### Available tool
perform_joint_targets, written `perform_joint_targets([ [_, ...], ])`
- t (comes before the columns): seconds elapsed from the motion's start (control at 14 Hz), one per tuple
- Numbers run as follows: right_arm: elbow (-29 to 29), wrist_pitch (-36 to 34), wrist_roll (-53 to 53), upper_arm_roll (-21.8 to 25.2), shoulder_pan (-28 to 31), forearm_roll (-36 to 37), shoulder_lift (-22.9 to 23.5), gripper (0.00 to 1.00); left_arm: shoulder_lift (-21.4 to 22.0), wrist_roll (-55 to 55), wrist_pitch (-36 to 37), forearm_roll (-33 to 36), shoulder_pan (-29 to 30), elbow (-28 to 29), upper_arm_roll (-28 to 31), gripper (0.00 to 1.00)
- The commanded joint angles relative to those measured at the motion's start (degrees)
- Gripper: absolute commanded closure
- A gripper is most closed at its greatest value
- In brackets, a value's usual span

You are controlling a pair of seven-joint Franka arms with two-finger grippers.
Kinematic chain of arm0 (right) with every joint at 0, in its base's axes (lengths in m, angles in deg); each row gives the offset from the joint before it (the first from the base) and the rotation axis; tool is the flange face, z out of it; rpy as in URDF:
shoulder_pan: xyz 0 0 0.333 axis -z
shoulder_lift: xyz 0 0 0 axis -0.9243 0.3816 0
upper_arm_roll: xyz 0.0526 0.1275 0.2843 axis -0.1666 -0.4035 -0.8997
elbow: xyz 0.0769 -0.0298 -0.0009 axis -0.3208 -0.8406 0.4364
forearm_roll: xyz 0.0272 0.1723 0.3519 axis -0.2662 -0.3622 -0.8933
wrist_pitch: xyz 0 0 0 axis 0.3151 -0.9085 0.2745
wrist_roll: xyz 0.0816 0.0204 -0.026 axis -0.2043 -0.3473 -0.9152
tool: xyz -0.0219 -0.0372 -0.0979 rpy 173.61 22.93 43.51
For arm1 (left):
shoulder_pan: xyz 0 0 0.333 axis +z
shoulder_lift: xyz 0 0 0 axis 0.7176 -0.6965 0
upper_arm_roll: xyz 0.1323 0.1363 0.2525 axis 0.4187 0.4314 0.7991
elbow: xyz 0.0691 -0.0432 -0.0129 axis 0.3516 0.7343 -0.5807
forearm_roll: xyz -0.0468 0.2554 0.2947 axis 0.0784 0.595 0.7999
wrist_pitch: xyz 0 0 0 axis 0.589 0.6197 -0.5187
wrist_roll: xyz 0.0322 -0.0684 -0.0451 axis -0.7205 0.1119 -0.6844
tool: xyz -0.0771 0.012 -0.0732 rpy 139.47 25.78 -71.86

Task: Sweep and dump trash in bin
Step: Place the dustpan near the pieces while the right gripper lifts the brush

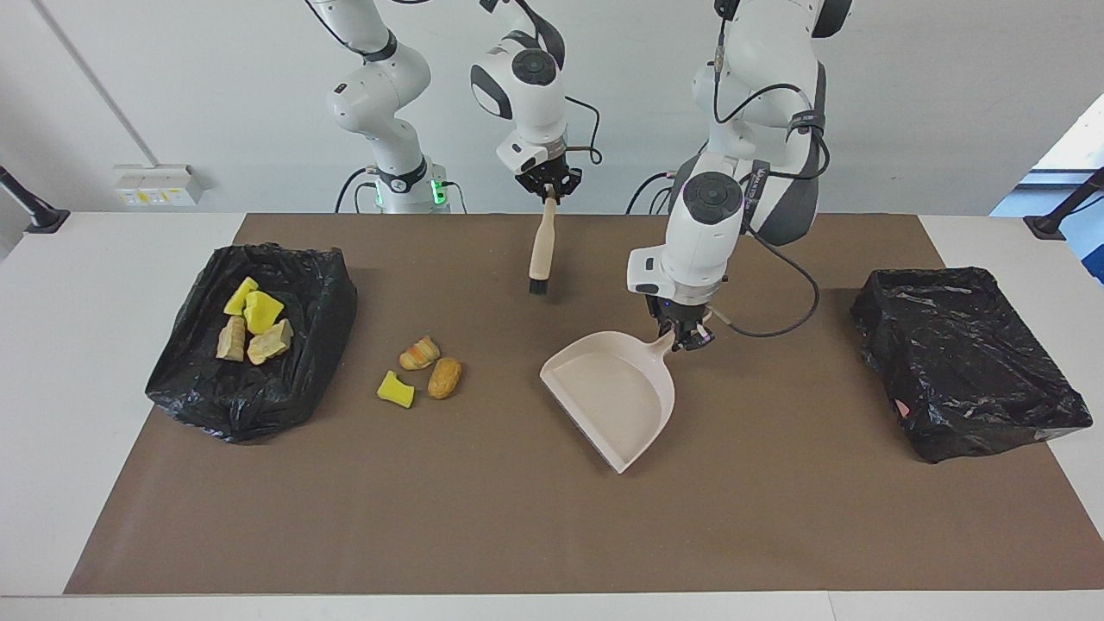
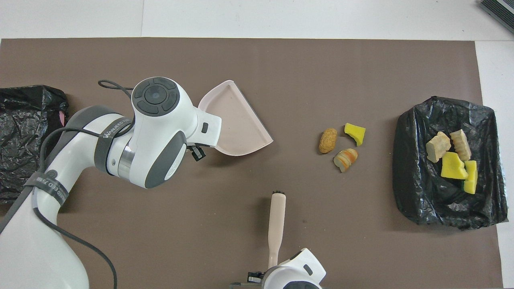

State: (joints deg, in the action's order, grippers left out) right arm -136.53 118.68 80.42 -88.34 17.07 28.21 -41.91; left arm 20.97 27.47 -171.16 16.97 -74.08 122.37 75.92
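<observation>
Dustpan (image 1: 614,398), beige plastic, gripped by left end effector (image 1: 687,335) mid-frame; right end effector (image 1: 548,186) grips beige brush (image 1: 541,251). Next, in my judgement: sweep three loose trash pieces (image 1: 420,371).

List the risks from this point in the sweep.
1. The left gripper grips the dustpan only at its handle tip, with the pan angled; it may twist in the grip.
2. Three trash bits lie loose and apart on the mat; the brush in the right gripper could scatter them past the pan's mouth.
3. The bits lie beside the bin; the pan or brush could snag its bag.
</observation>
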Motion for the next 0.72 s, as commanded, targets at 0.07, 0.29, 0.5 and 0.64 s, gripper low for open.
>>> perform_joint_targets([
  [0.07,4.5,-10.1,-7.1,-0.4,8.6,11.1,0.8,1.0,1.2,4.2,1.3,1.7,-0.3,0.5,-0.3,1.0],
  [0.29,10.2,-15.0,-14.1,-0.4,15.7,16.4,5.3,1.0,1.2,6.4,0.9,4.8,-1.1,0.6,-0.6,1.0],
  [0.5,11.1,-14.2,-24.5,-0.4,23.3,19.2,7.9,1.0,1.0,8.3,1.3,5.9,-2.5,0.7,-0.6,1.0],
  [0.64,13.0,-14.4,-29.9,-0.4,27.1,23.7,9.7,1.0,1.0,8.6,1.7,6.3,-3.4,0.7,-0.8,1.0],
])
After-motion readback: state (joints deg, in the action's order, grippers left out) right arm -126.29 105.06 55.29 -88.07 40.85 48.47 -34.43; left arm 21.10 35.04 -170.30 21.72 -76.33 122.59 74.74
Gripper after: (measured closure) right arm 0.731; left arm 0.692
